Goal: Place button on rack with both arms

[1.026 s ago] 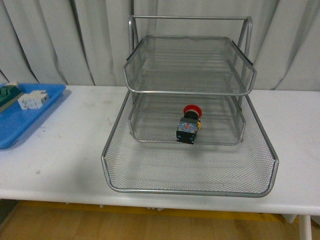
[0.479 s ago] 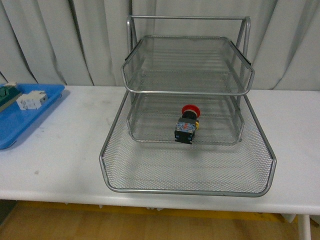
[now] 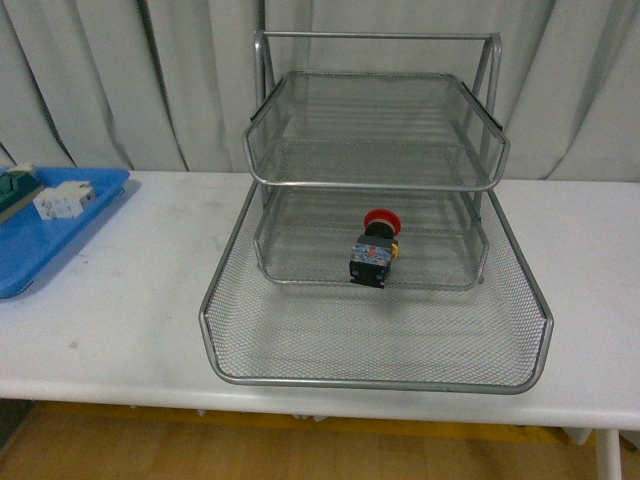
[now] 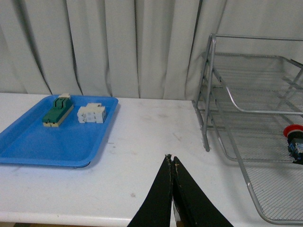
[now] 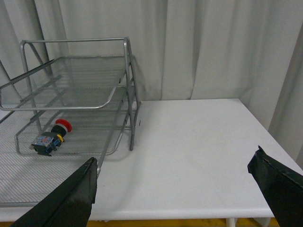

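The button, with its red cap, yellow collar and black-and-blue body, lies on its side in the middle tray of the silver wire rack. It also shows in the left wrist view as the button and in the right wrist view as the button. Neither arm appears in the front view. My left gripper is shut with nothing in it, over the bare table left of the rack. My right gripper stands wide open and empty, over the table right of the rack.
A flat blue tray at the far left of the white table holds a green terminal block and a white blocky component. Grey curtains hang behind. The table's front edge runs close below the rack.
The front view has shifted very slightly, so the rack sits a few pixels further left than a second ago. The button lies where it did.
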